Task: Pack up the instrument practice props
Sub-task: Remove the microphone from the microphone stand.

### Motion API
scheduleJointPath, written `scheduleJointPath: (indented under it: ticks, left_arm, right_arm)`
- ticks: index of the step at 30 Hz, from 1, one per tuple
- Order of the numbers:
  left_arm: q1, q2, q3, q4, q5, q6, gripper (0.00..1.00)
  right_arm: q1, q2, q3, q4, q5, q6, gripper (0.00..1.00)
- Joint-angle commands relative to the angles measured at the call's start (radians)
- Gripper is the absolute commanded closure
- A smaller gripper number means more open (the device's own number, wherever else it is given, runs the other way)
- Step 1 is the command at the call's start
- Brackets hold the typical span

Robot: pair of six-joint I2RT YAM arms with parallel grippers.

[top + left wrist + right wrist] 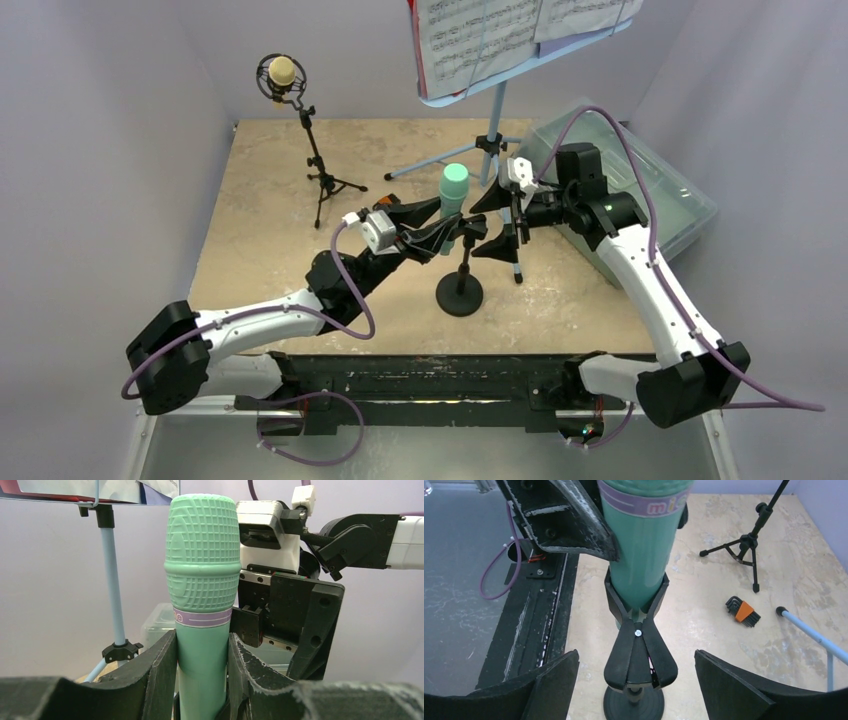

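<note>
Left gripper [202, 680] is closed on the teal microphone [202, 580]. Its two fingers [160, 675] press the smooth body from either side, just below the lilac band, and the ribbed head stands upright above them. Below the left gripper, the microphone's lower end sits in the forked black clip [636, 630] at the top of the round-base pole [460, 295], whose disc base rests on the desk [260, 230]. Right gripper [636, 680] is spread wide and holds nothing. The clip and pole lie straight ahead of it, centred on the gap between its fingers and touching neither; whether they are already inside the gap cannot be told. Just beyond the left gripper, a set of hex keys [742, 611] lies on the desk. Well beyond the left gripper, to its left, the beige microphone [282, 72] sits on the black tripod [322, 180]. Beyond both grippers stands the light-blue music rack [495, 110] with sheets [500, 35] on it. The plastic box [680, 200] lies beside the right arm.
</note>
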Motion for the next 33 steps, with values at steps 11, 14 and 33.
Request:
scheduleJointPath:
  ticks: [11, 14, 33]
  left_arm:
    - [-0.008, -0.06, -0.026, 0.052, -0.031, 0.018, 1.0]
    - [-0.008, -0.066, -0.029, 0.049, -0.041, 0.018, 1.0]
    - [-0.008, -0.311, -0.076, -0.251, -0.066, 0.047, 1.0]
  right_arm:
    - [0.016, -0.024, 0.025, 0.067, 0.056, 0.03, 0.62]
    - [0.017, -0.027, 0.022, 0.074, 0.065, 0.032, 0.83]
    - [0.015, -0.069, -0.084, 0.208, 0.119, 0.174, 0.24]
